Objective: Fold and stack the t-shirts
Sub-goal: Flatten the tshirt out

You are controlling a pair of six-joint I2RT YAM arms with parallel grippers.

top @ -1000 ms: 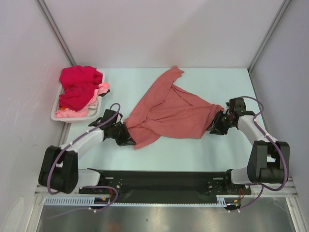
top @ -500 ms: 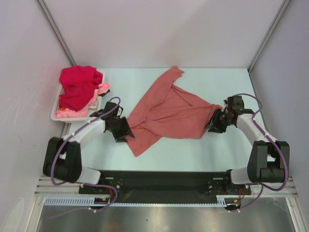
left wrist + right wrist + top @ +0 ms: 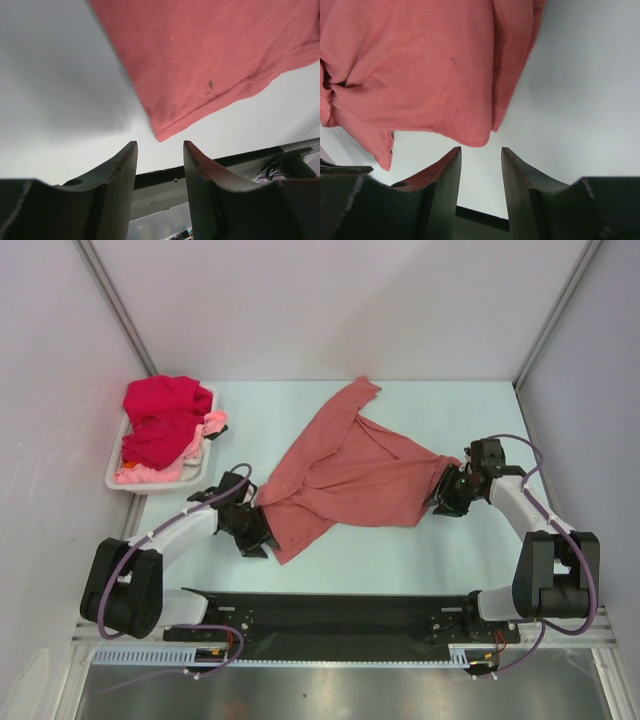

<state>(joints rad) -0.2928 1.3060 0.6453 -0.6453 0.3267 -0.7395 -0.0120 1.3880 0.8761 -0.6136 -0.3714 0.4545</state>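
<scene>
Shirt: salmon-red t-shirt point(image 3: 345, 475) lies rumpled and skewed mid-table point(image 3: 470, 410), with one end trailing toward the far side.
Left claw: left gripper point(image 3: 160, 145) has its fingers apart with nothing between them. The hem corner point(image 3: 162, 134) sits just past the tips.
Right claw: right gripper point(image 3: 481, 149) is gaping too, with a folded edge of the same shirt just ahead of it.
Others: crimson t-shirt point(image 3: 160, 415) and light pink t-shirt point(image 3: 135, 475) are heaped in the white basket point(image 3: 113, 480), far left.
Step, we reckon: grab both ends and pull it flat.
Tip: we'd slip a finger under each hem, pinch firmly, then draw apart evenly so nothing bunches.
</scene>
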